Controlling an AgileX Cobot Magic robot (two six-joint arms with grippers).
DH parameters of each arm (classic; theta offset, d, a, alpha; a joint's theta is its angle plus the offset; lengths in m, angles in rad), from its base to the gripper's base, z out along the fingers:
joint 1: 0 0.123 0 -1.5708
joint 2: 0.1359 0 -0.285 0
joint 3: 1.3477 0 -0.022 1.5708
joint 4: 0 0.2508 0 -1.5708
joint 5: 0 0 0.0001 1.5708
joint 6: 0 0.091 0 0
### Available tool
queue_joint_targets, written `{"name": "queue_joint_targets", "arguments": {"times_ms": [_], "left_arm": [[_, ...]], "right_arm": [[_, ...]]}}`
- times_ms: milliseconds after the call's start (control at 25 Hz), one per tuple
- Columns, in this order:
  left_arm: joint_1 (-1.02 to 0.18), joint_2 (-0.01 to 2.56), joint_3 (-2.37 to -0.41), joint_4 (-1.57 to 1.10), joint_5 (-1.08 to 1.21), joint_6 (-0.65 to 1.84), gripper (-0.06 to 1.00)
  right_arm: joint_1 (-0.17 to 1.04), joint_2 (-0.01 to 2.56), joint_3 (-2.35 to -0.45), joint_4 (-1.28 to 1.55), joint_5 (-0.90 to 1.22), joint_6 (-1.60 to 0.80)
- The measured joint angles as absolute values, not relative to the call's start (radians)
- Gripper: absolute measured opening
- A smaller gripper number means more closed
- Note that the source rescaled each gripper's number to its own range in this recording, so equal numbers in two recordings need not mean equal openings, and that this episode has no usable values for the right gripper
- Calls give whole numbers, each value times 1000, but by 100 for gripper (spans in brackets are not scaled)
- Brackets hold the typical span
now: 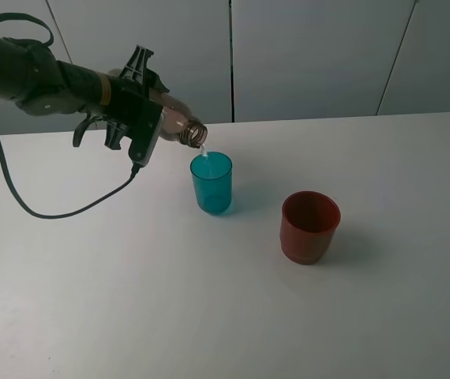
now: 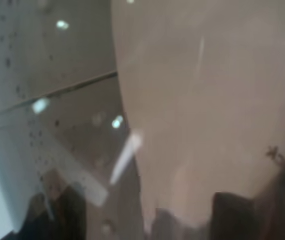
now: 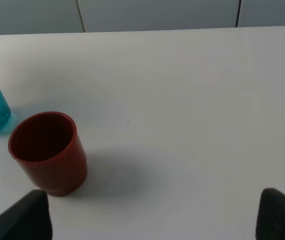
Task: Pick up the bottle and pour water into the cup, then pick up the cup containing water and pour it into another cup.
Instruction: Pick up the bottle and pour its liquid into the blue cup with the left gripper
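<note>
Clamping bottle (image 1: 175, 121) | left tool (image 1: 136, 106) closed round it | tilted over cup (image 1: 211, 183)

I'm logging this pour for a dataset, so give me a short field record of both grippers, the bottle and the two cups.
left gripper: shut on bottle, held tilted
bottle mouth: above teal cup, water stream falling in
teal cup: upright on table
red-brown cup: upright, apart from teal cup, looks empty
right gripper: open, holding nothing
</note>
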State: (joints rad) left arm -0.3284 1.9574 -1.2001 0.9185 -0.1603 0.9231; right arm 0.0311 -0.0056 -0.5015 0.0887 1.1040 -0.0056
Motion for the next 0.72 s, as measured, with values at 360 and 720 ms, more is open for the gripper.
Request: {"name": "queue_joint_targets", "arguments": {"times_ms": [360, 720], "left_arm": [[-328, 1957, -1208, 920, -168, 977, 3], [-328, 1957, -1208, 920, -169, 1023, 3]], "right_arm": [[31, -6, -501, 89, 1104, -6], [31, -6, -501, 89, 1104, -6]]}}
